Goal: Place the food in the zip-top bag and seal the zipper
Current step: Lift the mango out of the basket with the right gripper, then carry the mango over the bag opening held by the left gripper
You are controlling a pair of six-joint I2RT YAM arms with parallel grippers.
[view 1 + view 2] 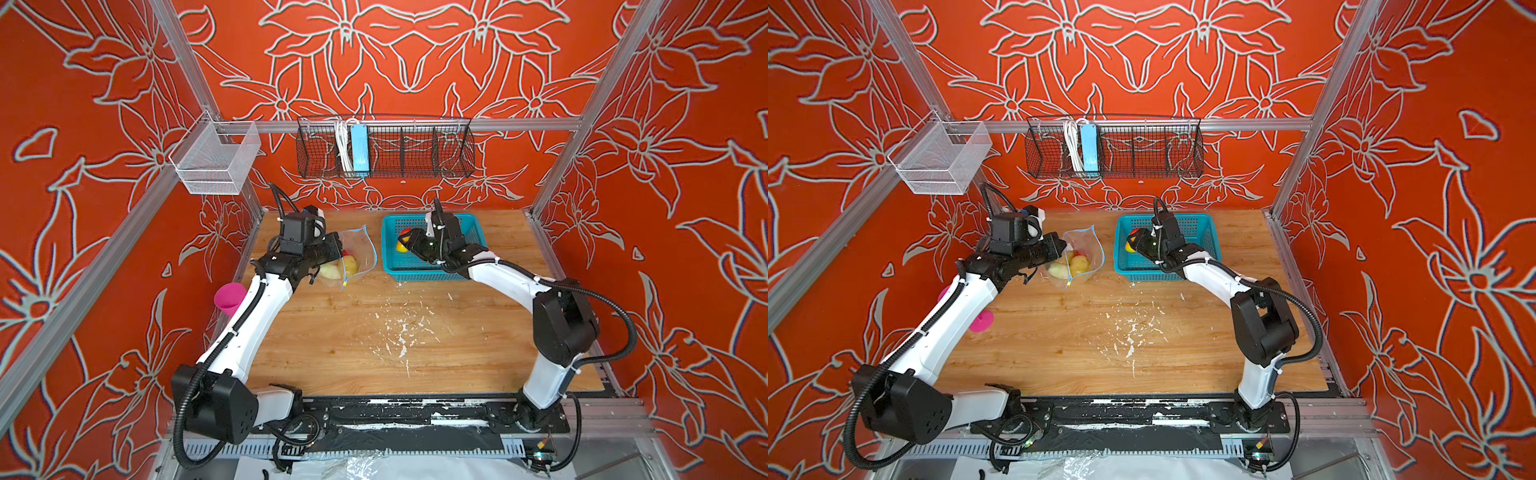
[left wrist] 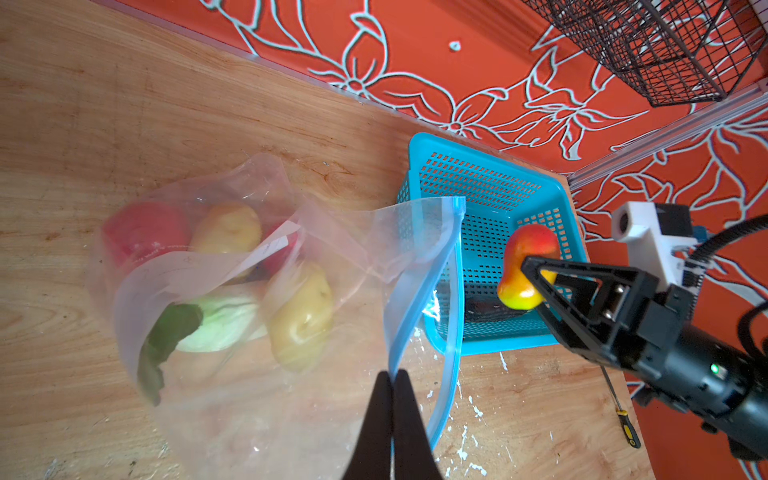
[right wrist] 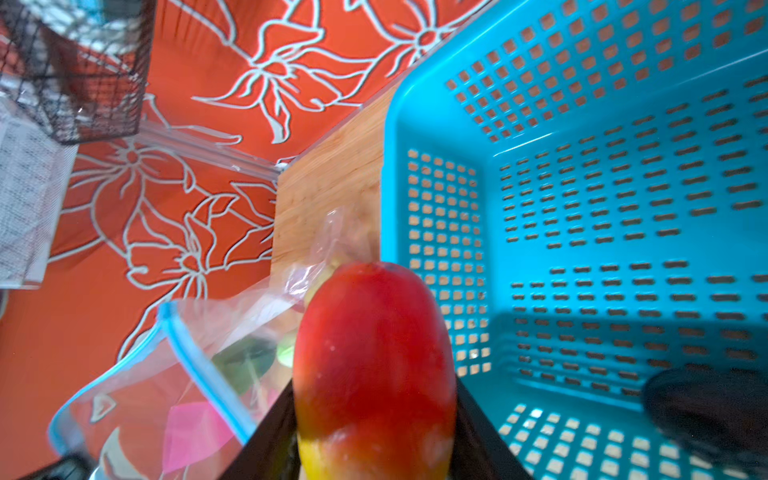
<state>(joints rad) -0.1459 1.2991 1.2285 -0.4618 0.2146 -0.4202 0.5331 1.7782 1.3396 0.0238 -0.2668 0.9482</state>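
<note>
Clear bag [image 2: 249, 395] open, produce [image 2: 301, 318] inside, mango [image 2: 525, 266] aloft

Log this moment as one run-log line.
left claw: shut on zip-top bag rim, mouth open | right claw: shut on mango, over basket | zipper: unsealed | next: mango into bag

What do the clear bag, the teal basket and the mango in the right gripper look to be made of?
Zip-top bag: thin soft plastic film, glossy, by its transparency and creases.
Basket: rigid moulded plastic, smooth, by its even slotted walls.
Mango: likely a plastic or foam toy, smooth, slight sheen, painted red-to-yellow fade; which cannot be told.
</note>
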